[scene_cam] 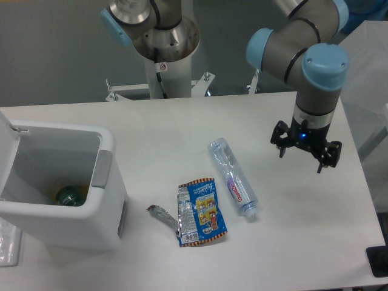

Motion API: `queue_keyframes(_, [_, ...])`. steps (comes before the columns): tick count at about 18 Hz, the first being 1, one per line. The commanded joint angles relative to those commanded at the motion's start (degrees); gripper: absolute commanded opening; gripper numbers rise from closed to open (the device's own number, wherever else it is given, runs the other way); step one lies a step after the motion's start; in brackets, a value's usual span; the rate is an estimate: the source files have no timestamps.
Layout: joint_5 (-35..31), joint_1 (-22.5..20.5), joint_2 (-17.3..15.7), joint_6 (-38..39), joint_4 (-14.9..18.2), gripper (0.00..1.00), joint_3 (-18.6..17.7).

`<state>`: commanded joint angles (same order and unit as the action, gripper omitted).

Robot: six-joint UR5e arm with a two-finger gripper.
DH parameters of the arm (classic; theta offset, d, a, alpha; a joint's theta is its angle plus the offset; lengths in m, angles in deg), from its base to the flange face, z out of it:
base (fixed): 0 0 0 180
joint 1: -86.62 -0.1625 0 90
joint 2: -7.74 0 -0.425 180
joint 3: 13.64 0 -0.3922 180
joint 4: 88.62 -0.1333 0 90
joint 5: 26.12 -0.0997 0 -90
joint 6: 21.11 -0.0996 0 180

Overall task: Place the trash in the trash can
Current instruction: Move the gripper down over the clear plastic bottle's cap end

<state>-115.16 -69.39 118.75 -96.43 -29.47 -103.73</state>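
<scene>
Clear plastic catches the eye first: the crushed bottle (233, 178) lies flat on the white table (303, 242), right of centre. Its long axis runs on a diagonal, from the upper left down to the lower right, and the narrow neck end points toward the lower right, toward the near edge. A white-and-pink label wraps the lower half; there's pink lettering along it, but it's too small to read.

Just left of the bottle, and a touch nearer the front, sits the blue foil snack wrapper (203, 211). It lies flat, long axis close to upright in the picture, leaning slightly. Cartoon-style print and yellow patches show on its face, no words I can make out. A torn silver strip (162, 213) trails off its left side, curling toward the trash can.

The trash can (60, 194) stands at the left edge of the table, a white boxy bin with a grey side latch (101, 170), its lid (7, 130) swung up and open at the far left. Something green and round lies at the bottom inside.

Now the pincer (306, 148): it hangs off the arm's blue-capped wrist over the right part of the table, fingers spread apart, nothing between them. The bottle lies well to its left and somewhat lower in the picture, the wrapper farther left again, and the trash can clear across the table.
</scene>
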Motion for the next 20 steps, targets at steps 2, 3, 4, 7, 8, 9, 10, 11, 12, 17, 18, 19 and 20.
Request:
queue_keyframes(2, [0.0, 0.0, 0.0, 0.1, 0.0, 1.0, -0.1])
queue_keyframes(3, [0.2, 0.1, 0.1, 0.5, 0.0, 1.0, -0.2])
queue_keyframes(4, [0.4, 0.3, 0.3, 1.7, -0.2, 1.0, -0.1])
queue_keyframes(7, [0.7, 1.8, 1.3, 9.4, -0.4, 1.0, -0.1])
queue_keyframes(8, [0.4, 1.8, 2.2, 11.3, -0.4, 1.0, -0.1])
queue_keyframes(9, [0.1, 1.9, 3.2, 16.0, -0.4, 1.0, 0.3])
queue_keyframes(10, [0.0, 2.1, 3.8, 21.7, -0.4, 1.0, 1.0])
queue_keyframes(11, [0.2, 2.3, 4.0, 26.1, -0.4, 1.0, 1.3])
queue_keyframes(12, [0.0, 2.5, 4.7, 28.3, -0.4, 1.0, 1.8])
queue_keyframes(17, [0.6, 5.1, 7.5, 36.9, -0.6, 1.0, 3.2])
queue_keyframes(18, [0.4, 5.9, 8.3, 38.3, -0.7, 1.0, 3.3])
queue_keyframes(19, [0.1, 6.3, 9.0, 38.4, -0.7, 1.0, 3.3])
queue_keyframes(20, [0.0, 6.4, 9.7, 38.1, -1.0, 1.0, 3.1])
